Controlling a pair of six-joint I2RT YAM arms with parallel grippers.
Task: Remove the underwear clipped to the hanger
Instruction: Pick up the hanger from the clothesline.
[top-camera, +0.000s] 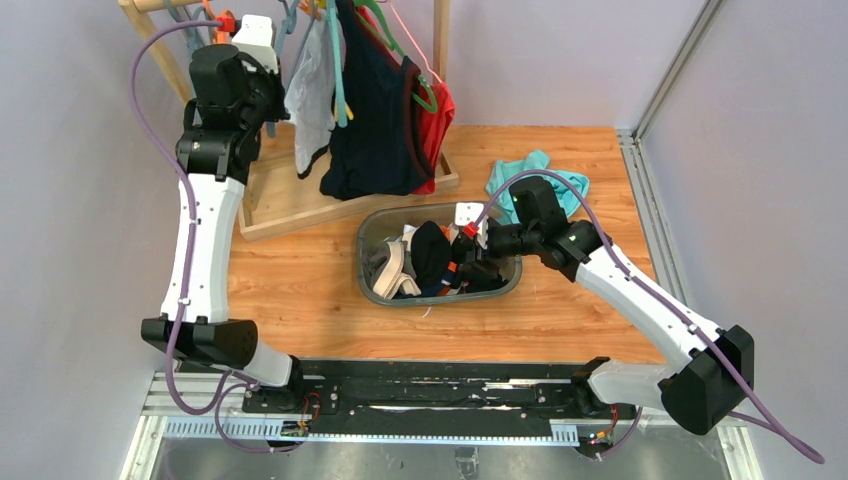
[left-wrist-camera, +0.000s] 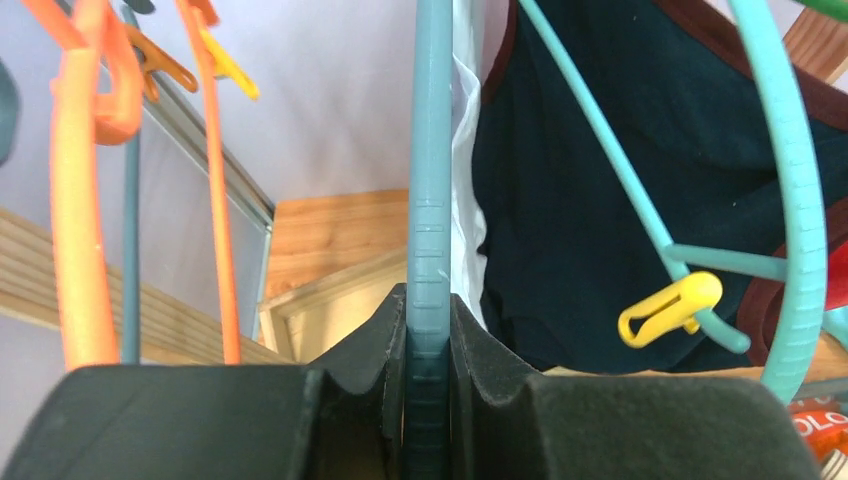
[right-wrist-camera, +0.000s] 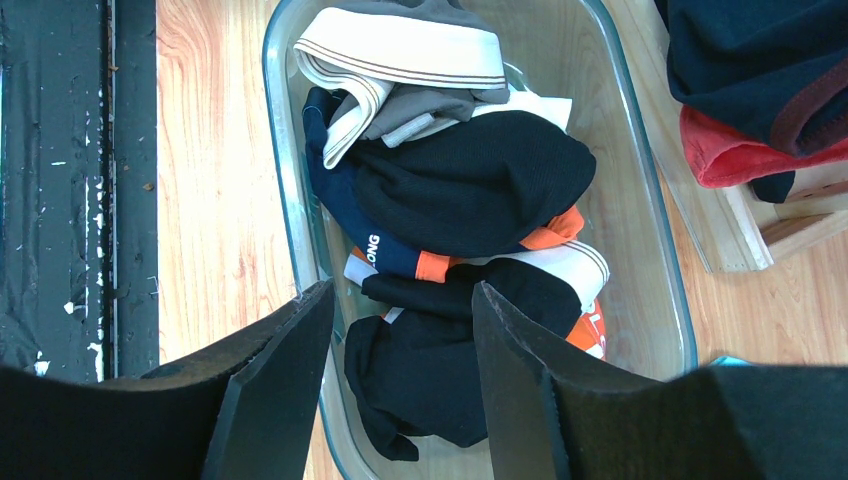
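**A:** What's on the counter?

**B:** The biggest thing is the wooden rack, behind and to the left of the tub. A navy tank top hangs from it. A white-grey brief hangs beside that, on the side farther from the tub.

**A:** And the tub itself?

**B:** Clear plastic, holding a heap of underwear. There is a grey pair with a beige waistband at one end and black pairs with orange trim through the middle.

**A:** The arms?

**B:** The right hand hangs directly above the tub, fingers partly open, holding nothing. The left arm stretches up to the rack, well away from the tub. The left hand is pinched on the upright bar of a teal hanger, pads pressed to both sides. White cloth shows just behind that bar.

**A:** Anything smaller?

**B:** A yellow clip on a thin teal hanger arm, in front of the tank top.
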